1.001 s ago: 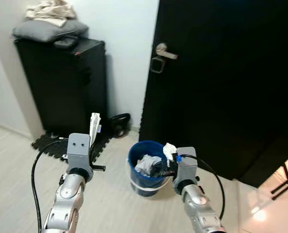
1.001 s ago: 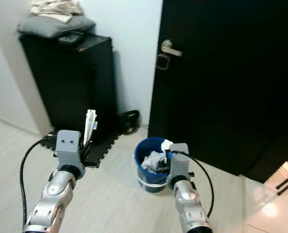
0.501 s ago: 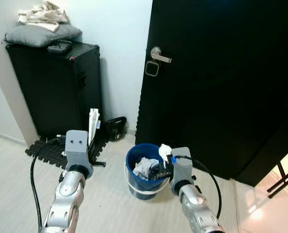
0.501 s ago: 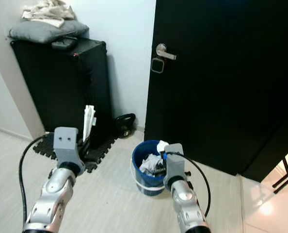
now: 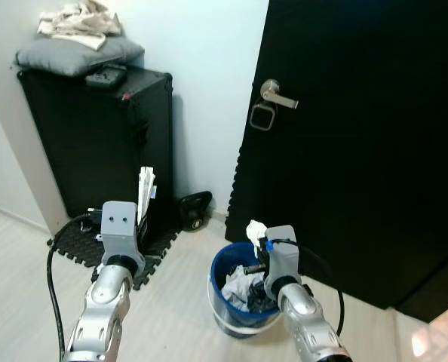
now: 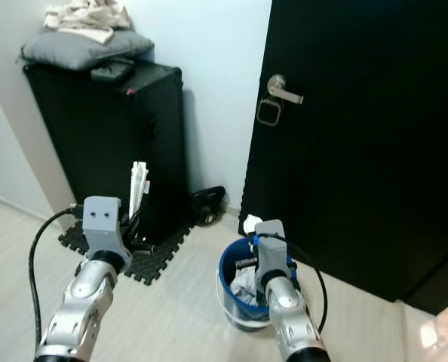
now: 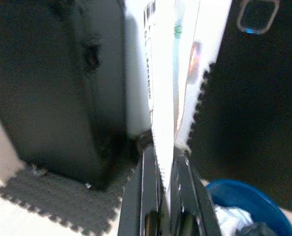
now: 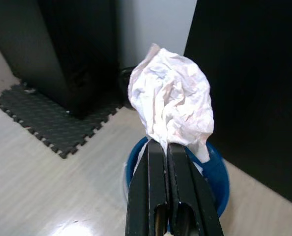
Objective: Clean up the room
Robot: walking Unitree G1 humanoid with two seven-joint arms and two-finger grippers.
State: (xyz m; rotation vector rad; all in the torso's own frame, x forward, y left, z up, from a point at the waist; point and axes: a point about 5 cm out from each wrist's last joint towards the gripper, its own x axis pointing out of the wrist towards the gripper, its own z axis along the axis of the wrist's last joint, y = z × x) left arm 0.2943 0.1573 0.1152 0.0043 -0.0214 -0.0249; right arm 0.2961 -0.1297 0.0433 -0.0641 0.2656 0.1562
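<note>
A blue bucket [image 5: 225, 280] with crumpled rubbish in it stands on the floor before the black door. My right gripper [image 8: 159, 147] is shut on a crumpled white paper [image 8: 173, 103], held up just above the bucket's far rim. My left gripper [image 7: 164, 158] is shut on a flat white packet [image 7: 173, 69], held upright [image 5: 145, 192] to the left of the bucket, in front of the black cabinet.
A black cabinet [image 5: 96, 143] with a grey cushion [image 5: 77, 54] and cloth on top stands at the left wall. A black foam mat [image 5: 81, 245] and a kettlebell [image 5: 194, 207] lie at its foot. The black door [image 5: 360, 136] is closed.
The whole view has shifted; the bucket now sits lower and further right, closer beneath my right gripper. Both grippers still hold their items.
</note>
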